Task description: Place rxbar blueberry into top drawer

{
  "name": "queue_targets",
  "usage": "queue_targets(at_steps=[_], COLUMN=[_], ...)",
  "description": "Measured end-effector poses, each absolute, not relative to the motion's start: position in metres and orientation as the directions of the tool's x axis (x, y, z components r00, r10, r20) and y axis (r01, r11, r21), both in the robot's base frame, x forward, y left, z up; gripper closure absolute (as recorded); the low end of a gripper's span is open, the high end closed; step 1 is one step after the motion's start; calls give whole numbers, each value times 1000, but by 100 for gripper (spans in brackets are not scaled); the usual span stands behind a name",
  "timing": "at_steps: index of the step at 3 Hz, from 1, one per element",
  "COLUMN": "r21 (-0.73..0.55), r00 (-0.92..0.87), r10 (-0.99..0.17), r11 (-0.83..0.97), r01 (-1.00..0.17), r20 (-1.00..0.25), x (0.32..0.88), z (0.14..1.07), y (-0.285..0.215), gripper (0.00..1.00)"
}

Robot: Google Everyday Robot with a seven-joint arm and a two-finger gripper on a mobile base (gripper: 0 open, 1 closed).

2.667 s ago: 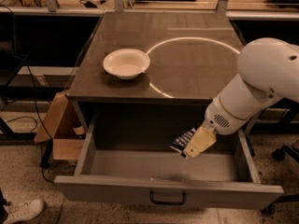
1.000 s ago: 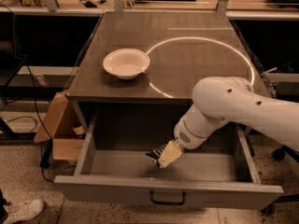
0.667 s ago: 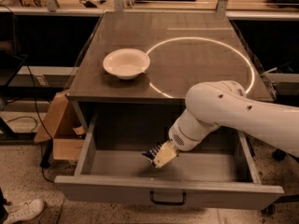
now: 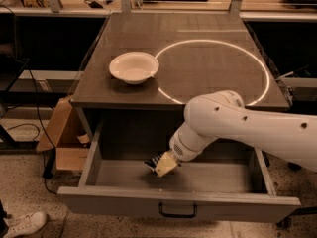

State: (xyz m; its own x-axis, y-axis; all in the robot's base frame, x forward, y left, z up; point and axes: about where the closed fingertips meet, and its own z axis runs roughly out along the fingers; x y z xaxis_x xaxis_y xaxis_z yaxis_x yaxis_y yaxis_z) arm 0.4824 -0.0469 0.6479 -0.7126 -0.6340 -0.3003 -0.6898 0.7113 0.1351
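At the far left we see a white shoe (image 4: 22, 223) on the speckled floor, and above it a cardboard box (image 4: 62, 130) leaning beside the desk (image 4: 208, 38). A white bowl (image 4: 133, 67) sits upright on the left part of the desk top, just left of a bright ring of light (image 4: 262, 68) that circles the middle and right of the surface.

Below the desk top, the top drawer (image 4: 124, 205) is pulled out wide, and we can see its grey floor. The rxbar blueberry (image 4: 151, 162) is inside the drawer, left of centre and low over the floor. We cannot tell whether it touches the floor. It shows as a small dark shape sticking out to the left of the gripper (image 4: 161, 166). The pale fingers (image 4: 166, 166) are closed on the bar's right end, so the bar lies between them and reaches leftward past their tips.

Below that, on the front panel, is the dark handle (image 4: 177, 213). The thick white arm (image 4: 247, 128) slants up from the gripper and runs off the right edge, crossing the drawer's right half.
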Motion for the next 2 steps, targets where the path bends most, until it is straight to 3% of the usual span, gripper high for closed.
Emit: queue_targets(at_steps=[2], r21=[170], r00=[-741], r10=[-607], r11=[729], r01=[-664], r20=[-287], x=[476], z=[610], y=[-29], gripper=[100])
